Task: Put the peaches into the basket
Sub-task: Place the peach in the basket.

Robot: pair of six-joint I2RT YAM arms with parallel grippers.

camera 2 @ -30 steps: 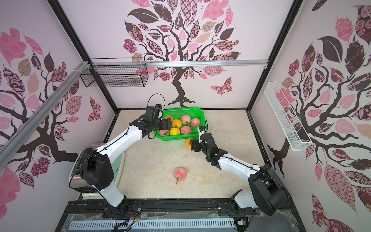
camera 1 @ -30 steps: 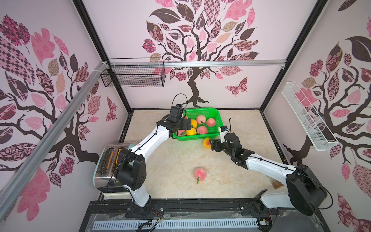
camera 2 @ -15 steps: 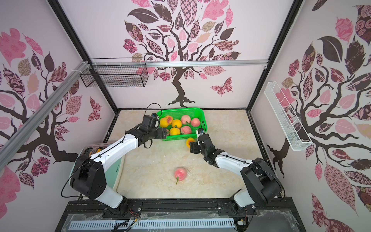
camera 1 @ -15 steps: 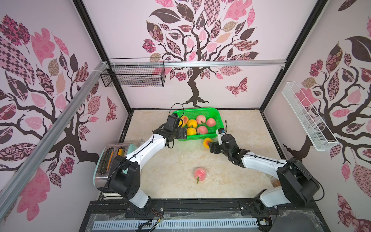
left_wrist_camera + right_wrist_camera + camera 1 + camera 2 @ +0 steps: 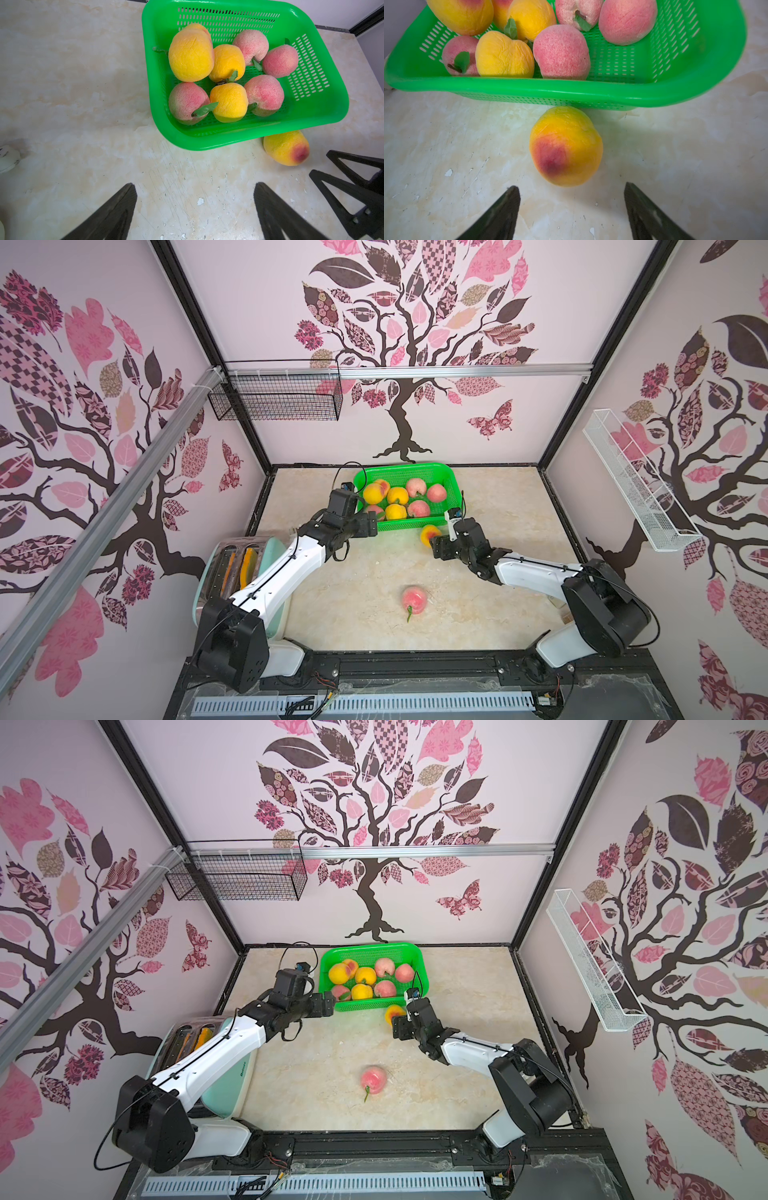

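The green basket (image 5: 399, 466) (image 5: 365, 947) (image 5: 207, 143) (image 5: 550, 89) stands at the back of the table and holds several peaches (image 5: 398, 495) (image 5: 365, 975), pink and yellow. One yellow peach (image 5: 429, 534) (image 5: 392, 1013) (image 5: 286, 148) (image 5: 565, 145) lies on the table against the basket's front wall. A pink peach (image 5: 414, 600) (image 5: 372, 1080) lies farther forward, mid-table. My left gripper (image 5: 372, 526) (image 5: 327, 1005) (image 5: 193, 185) is open and empty near the basket's front-left corner. My right gripper (image 5: 435, 547) (image 5: 398, 1026) (image 5: 571, 186) is open just short of the yellow peach.
A toaster (image 5: 237, 564) sits at the table's left edge beside the left arm. A black wire basket (image 5: 274, 396) hangs on the back wall and a white wire rack (image 5: 636, 485) on the right wall.
My left gripper has drawn back from over the basket to its front-left corner, empty. The right gripper has hardly moved, staying just short of the yellow peach.
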